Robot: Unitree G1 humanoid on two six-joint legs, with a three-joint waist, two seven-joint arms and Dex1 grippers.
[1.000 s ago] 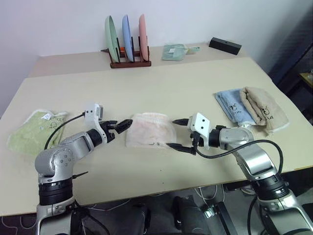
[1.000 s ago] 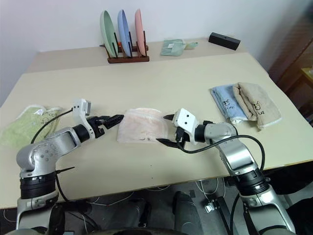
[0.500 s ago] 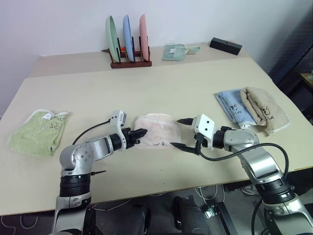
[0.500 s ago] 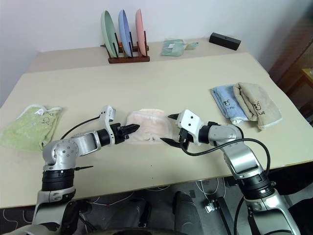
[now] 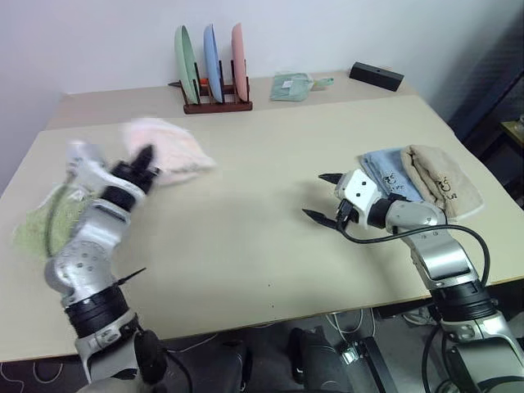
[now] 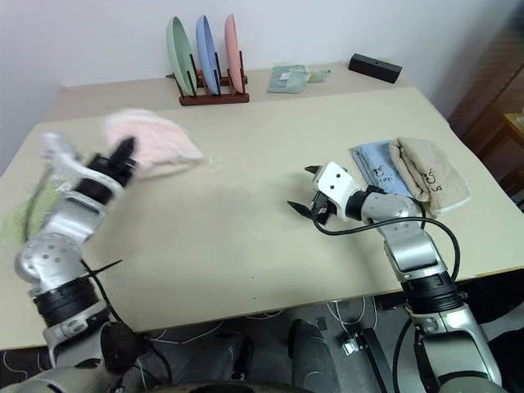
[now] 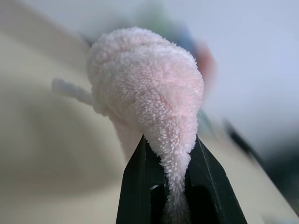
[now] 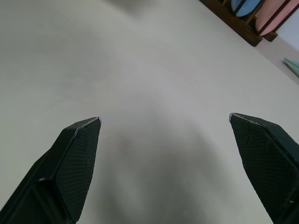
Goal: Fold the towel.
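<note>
The pale pink towel (image 5: 169, 151) hangs bunched in the air over the table's left side, blurred by motion. My left gripper (image 5: 142, 159) is shut on it. In the left wrist view the two black fingers pinch a narrow fold of the towel (image 7: 149, 88), and the rest balloons beyond the tips. My right gripper (image 5: 318, 195) stands open just above the table at the centre right, with nothing between its fingers (image 8: 79, 154).
A light green towel (image 5: 39, 223) lies at the left edge, under my left arm. Folded blue (image 5: 383, 176) and beige (image 5: 438, 184) towels lie at the right. A plate rack (image 5: 211, 61), a small pale cloth (image 5: 292, 85) and a black box (image 5: 377, 76) stand at the back.
My left gripper shut on the pink towel's edge and swung it up and to the left, off the table's middle. My right gripper drew back slightly to the right, still open.
</note>
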